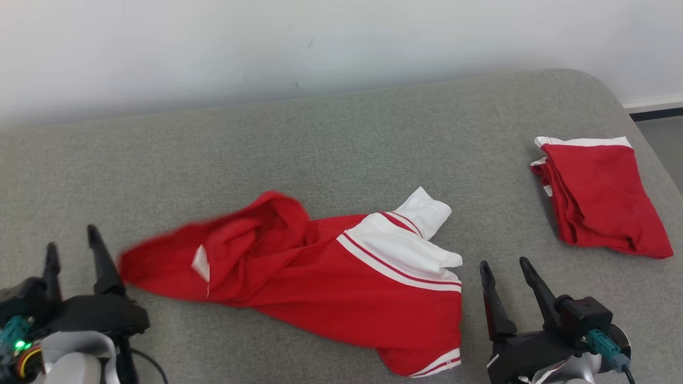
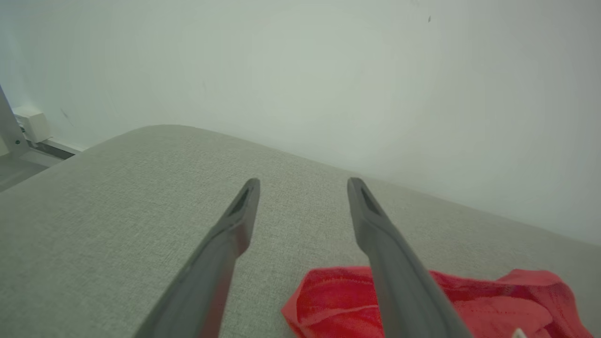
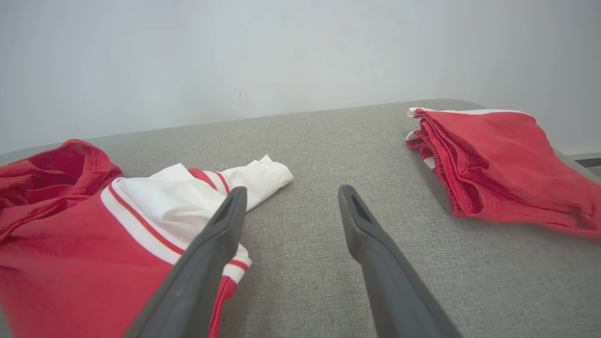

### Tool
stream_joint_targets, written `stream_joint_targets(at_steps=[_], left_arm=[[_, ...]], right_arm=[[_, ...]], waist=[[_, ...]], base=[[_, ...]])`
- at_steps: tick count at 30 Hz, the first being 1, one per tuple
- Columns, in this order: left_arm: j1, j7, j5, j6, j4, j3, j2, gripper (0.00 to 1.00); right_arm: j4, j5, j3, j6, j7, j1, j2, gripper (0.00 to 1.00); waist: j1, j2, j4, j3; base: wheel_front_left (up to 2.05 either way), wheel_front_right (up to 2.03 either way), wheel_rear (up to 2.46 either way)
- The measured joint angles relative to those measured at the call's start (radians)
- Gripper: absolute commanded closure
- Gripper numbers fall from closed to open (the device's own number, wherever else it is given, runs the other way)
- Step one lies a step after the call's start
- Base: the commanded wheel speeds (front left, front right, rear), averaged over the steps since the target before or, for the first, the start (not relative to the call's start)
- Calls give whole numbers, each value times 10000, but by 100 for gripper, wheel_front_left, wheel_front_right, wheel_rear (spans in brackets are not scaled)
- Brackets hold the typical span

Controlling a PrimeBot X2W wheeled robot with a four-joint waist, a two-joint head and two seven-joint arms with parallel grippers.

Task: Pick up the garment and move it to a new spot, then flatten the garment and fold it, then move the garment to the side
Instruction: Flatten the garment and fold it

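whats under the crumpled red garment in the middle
The crumpled garment lies on the grey padded surface, visible all around it. Anything beneath its bunched folds is hidden.

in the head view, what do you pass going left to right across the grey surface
left tool -> crumpled red and white garment -> right tool -> folded red garment

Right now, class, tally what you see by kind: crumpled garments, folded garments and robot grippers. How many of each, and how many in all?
Crumpled red-and-white garment: 1
Folded red garment: 1
Open grippers: 2, the left gripper and the right gripper
Total: 4
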Motion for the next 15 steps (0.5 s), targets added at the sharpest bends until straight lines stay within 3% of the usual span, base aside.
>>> stream_joint_targets(at_steps=[4,6,9,10,12,15], left_arm=[[225,0,121,100,98,652,-125,0],[379,0,284,-71,86,685,-194,0],[431,0,633,-803,127,67,-276,0],[372,44,938,-1218,291,-558,-351,0],[124,424,1183,-1507,458,-1135,-416,0],[-99,1499,1471,-1574,865,-1716,-476,0]], right_arm=[[-35,-33,90,0,84,0,4,0],[-71,-38,104,0,117,5,2,0],[-102,-59,69,0,161,31,0,0],[-109,-77,65,0,171,35,0,0],[-113,-102,94,0,182,34,2,0],[-104,-92,253,0,215,28,2,0]], waist=[[0,0,71,-29],[0,-1,99,-49],[0,0,159,-55],[0,0,193,-62],[0,-1,204,-75],[0,0,131,-105]], base=[[0,0,0],[0,0,0],[0,0,0],[0,0,0],[0,0,0],[0,0,0]])
